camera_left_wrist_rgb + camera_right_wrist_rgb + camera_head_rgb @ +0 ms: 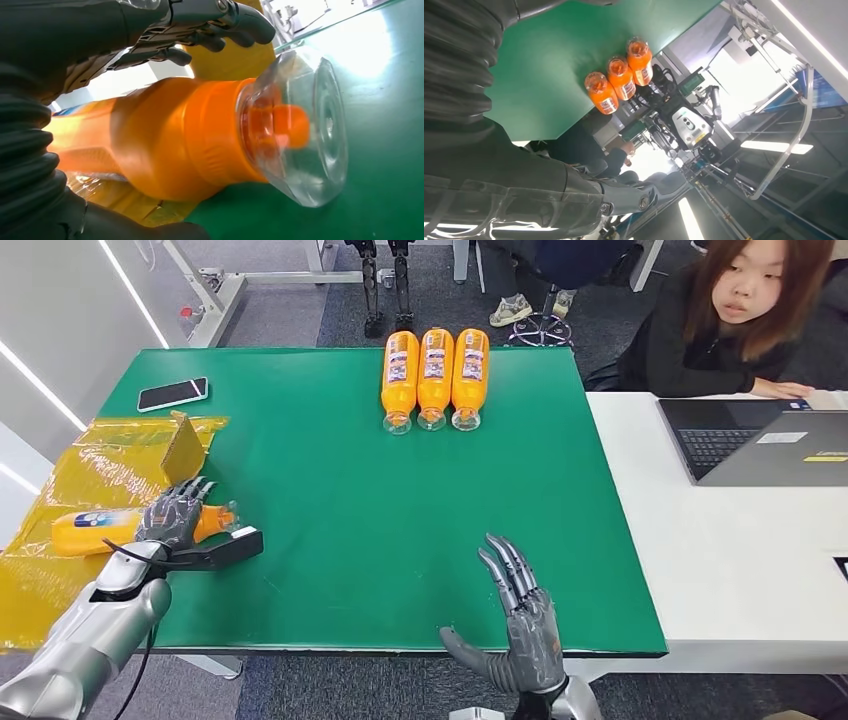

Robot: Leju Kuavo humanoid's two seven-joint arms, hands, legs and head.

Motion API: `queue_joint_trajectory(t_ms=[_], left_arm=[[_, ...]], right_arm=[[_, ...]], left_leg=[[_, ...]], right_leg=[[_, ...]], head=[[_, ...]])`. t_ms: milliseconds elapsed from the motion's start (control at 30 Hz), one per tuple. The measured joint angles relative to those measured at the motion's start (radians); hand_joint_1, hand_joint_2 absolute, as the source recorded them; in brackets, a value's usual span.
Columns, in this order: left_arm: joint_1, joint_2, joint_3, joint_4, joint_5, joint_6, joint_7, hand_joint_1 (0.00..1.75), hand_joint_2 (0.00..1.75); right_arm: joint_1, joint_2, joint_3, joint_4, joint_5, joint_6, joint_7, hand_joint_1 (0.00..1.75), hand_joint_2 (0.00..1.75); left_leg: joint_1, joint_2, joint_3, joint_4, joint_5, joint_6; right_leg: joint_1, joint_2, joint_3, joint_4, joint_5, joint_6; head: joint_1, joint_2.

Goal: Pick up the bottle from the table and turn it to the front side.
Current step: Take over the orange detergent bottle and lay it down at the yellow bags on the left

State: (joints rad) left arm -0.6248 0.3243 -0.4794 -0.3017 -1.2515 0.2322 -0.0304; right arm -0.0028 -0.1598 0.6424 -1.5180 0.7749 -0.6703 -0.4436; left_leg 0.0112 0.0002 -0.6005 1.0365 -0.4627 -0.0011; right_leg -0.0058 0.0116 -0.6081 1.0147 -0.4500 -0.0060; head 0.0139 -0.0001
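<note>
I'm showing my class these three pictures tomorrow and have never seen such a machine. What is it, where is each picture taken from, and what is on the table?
It is a two-armed humanoid robot. The wide picture looks down from its head; the other two come from cameras at its wrists, so they appear turned. A green table holds three orange bottles lying side by side at the far edge, a phone and yellow plastic sheeting. The left hand is open over a fourth orange bottle lying on its side; it is not gripping it. The right hand is open above the table's near edge. A person sits beside a laptop.
</note>
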Motion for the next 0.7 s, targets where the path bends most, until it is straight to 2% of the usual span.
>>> queue_joint_trajectory(t_ms=[100, 200, 300, 367, 533, 700], left_arm=[[0.0, -0.004, 0.003, 0.0, 0.016, 0.007, -0.061, 0.0, 1.75], [0.006, -0.022, 0.027, -0.014, 0.104, -0.028, -0.242, 0.0, 1.75], [0.034, -0.046, 0.06, -0.08, 0.219, -0.125, -0.445, 0.0, 1.75], [0.065, -0.059, 0.069, -0.15, 0.277, -0.188, -0.523, 0.0, 1.75], [0.157, -0.089, 0.066, -0.381, 0.433, -0.312, -0.58, 0.0, 1.75], [0.231, -0.134, 0.044, -0.6, 0.538, -0.345, -0.59, 0.0, 1.75]], right_arm=[[-0.006, 0.0, 0.0, 0.003, 0.005, 0.0, 0.012, 0.0, 1.75], [-0.006, 0.0, 0.0, 0.005, 0.02, 0.0, 0.018, 0.0, 1.75], [-0.003, 0.0, -0.002, 0.005, 0.027, 0.0, 0.012, 0.0, 1.75], [0.0, 0.0, -0.006, 0.005, 0.032, 0.0, 0.011, 0.0, 1.75], [0.004, 0.0, -0.016, 0.0, 0.038, 0.0, 0.028, 0.0, 1.75], [0.0, 0.0, -0.027, -0.01, 0.031, 0.001, 0.039, 0.0, 1.75]], left_leg=[[0.0, 0.0, 0.0, 0.0, 0.0, 0.0], [0.0, -0.001, 0.0, 0.0, 0.0, 0.0], [-0.001, 0.0, 0.0, 0.0, 0.0, 0.0], [-0.001, 0.0, 0.0, 0.0, 0.0, 0.0], [-0.001, -0.001, 0.0, 0.0, -0.001, 0.0], [-0.001, -0.001, 0.0, 0.0, -0.001, 0.0]], right_leg=[[0.0, 0.0, 0.0, 0.0, 0.0, 0.0], [0.0, 0.0, 0.0, 0.0, 0.0, 0.0], [-0.001, 0.0, 0.0, 0.0, 0.0, 0.0], [-0.001, 0.0, 0.0, -0.001, 0.0, 0.0], [-0.001, -0.001, 0.0, -0.001, 0.0, 0.0], [-0.001, -0.001, 0.0, -0.001, 0.0, 0.0]], head=[[0.0, 0.0], [0.0, 0.0], [0.0, 0.0], [0.0, 0.0], [0.0, 0.0], [0.0, 0.0]])
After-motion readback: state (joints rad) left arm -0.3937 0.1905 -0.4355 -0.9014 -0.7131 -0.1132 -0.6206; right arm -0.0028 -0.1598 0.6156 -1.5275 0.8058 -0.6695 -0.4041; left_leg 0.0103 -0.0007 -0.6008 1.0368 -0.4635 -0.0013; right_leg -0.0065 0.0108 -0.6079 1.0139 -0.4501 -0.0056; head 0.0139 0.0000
